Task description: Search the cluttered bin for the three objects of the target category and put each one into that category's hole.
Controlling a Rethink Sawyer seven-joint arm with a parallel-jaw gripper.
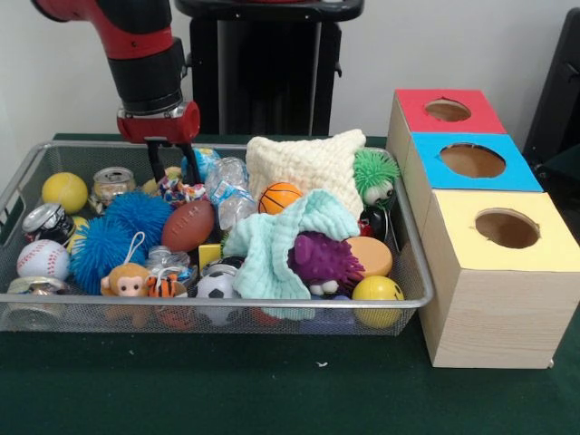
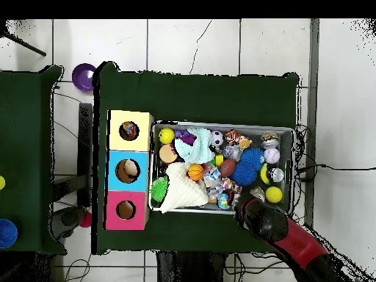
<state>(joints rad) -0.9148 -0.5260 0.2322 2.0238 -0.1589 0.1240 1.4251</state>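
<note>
The bin is lying packed; the claw, its fingers standing apart and empty, is risking snagging the neighbouring bottle while holding still over clutter.

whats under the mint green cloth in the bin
A purple spiky toy pokes out from under the mint green cloth. Whatever else lies beneath its folds is covered.

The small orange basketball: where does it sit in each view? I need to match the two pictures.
Front view: the basketball lies mid-bin, against the front of the cream knitted cloth.
Overhead view: the basketball lies left of the bin's centre, just above that cloth.
Shared landmark: the cream knitted cloth, touching the ball in both.
</note>
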